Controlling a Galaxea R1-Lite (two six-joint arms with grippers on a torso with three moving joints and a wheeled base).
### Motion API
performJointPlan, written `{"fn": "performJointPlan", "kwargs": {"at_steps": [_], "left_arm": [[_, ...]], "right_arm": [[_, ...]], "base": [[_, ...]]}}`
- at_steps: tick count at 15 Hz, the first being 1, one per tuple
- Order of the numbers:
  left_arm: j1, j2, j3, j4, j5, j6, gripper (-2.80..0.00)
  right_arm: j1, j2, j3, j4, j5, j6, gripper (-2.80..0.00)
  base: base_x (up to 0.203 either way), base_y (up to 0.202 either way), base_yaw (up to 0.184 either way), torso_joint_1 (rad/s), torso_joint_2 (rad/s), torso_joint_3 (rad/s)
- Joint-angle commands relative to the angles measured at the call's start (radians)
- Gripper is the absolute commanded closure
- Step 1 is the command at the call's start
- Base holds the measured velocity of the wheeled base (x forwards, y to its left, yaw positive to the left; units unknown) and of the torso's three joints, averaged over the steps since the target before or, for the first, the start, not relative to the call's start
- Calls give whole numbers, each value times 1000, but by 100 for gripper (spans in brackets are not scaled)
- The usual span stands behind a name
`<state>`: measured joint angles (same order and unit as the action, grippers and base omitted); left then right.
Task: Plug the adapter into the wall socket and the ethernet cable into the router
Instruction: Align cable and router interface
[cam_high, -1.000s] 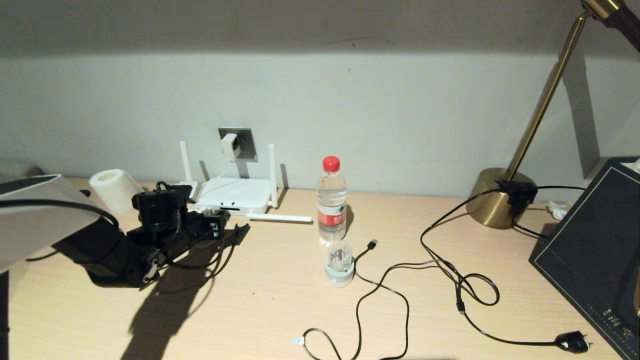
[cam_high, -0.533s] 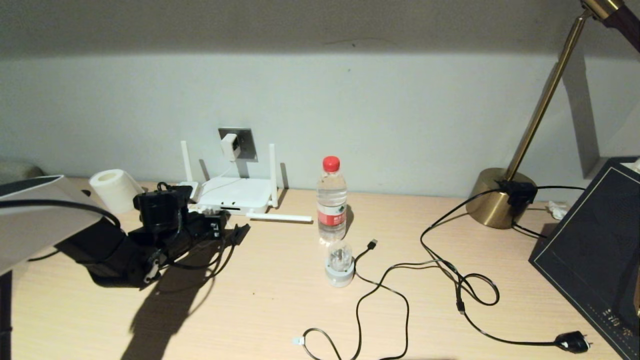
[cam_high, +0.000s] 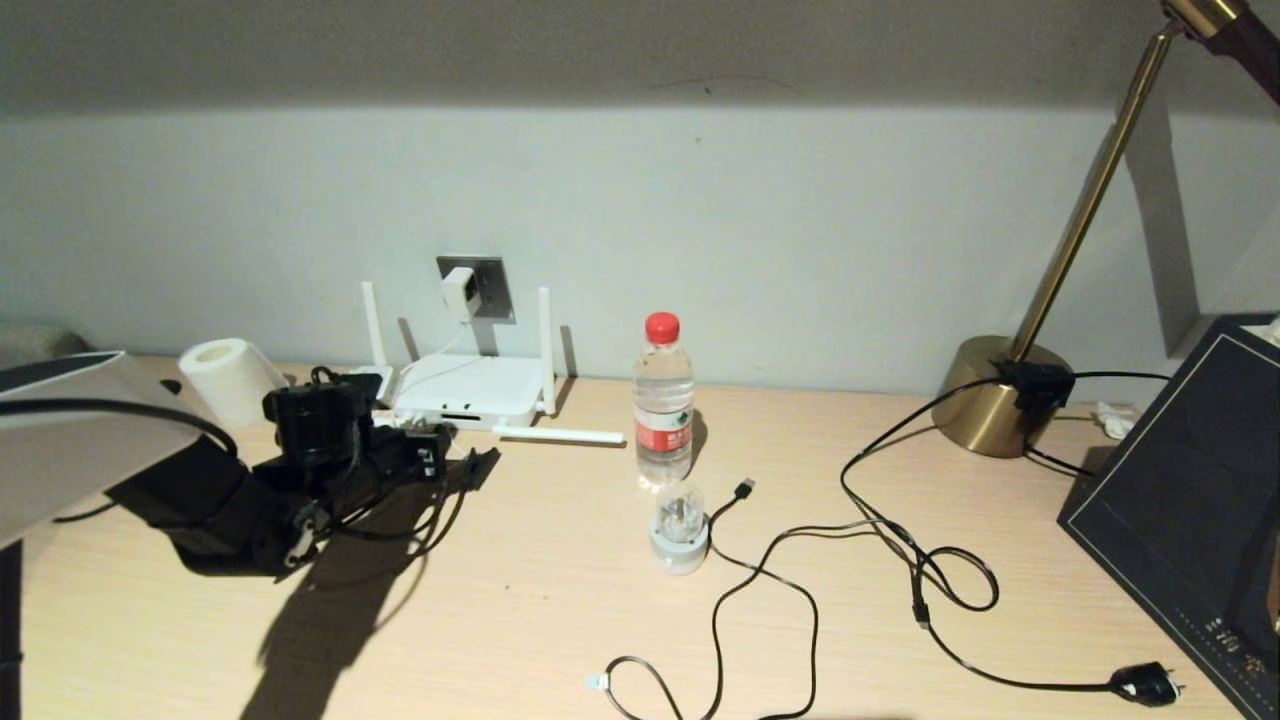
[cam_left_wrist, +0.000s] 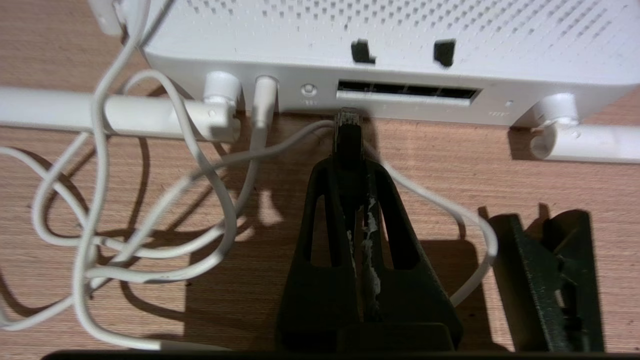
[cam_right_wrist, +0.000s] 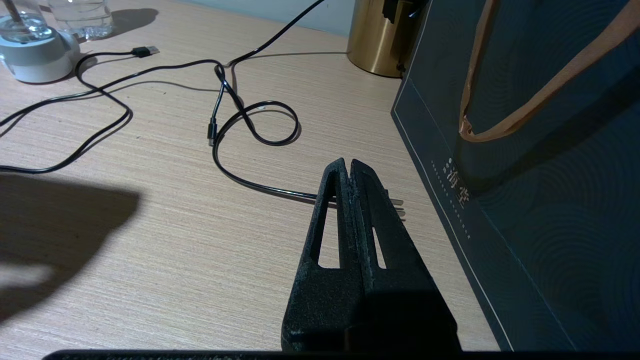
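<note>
Ethernet cable (cam_left_wrist: 347, 131) pinched in low left claw (cam_left_wrist: 350, 165), nearing router (cam_left_wrist: 380, 55).

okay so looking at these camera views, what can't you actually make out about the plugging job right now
- Ethernet cable: the head view hides its connector behind the left gripper; the left wrist view shows it below the router ports, but not whether it touches the edge.
- Adapter: its pins in the wall socket are hidden by its body, so how deep it sits is unclear.
- Right gripper: outside the head view.

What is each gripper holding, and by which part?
Left gripper: white ethernet cable, pinched just behind its clear connector, near the white router. Right gripper: nothing.
</note>
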<state>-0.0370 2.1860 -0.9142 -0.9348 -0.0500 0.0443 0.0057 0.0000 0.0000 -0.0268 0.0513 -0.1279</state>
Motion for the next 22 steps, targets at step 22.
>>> {"fn": "performJointPlan", "kwargs": {"at_steps": [22], "left_arm": [[0,-14,6,-29,-1,0,0]], "right_arm": [[0,2,12,-1,1,-1,0]], "base": [[0,0,0,0,0,0]]}}
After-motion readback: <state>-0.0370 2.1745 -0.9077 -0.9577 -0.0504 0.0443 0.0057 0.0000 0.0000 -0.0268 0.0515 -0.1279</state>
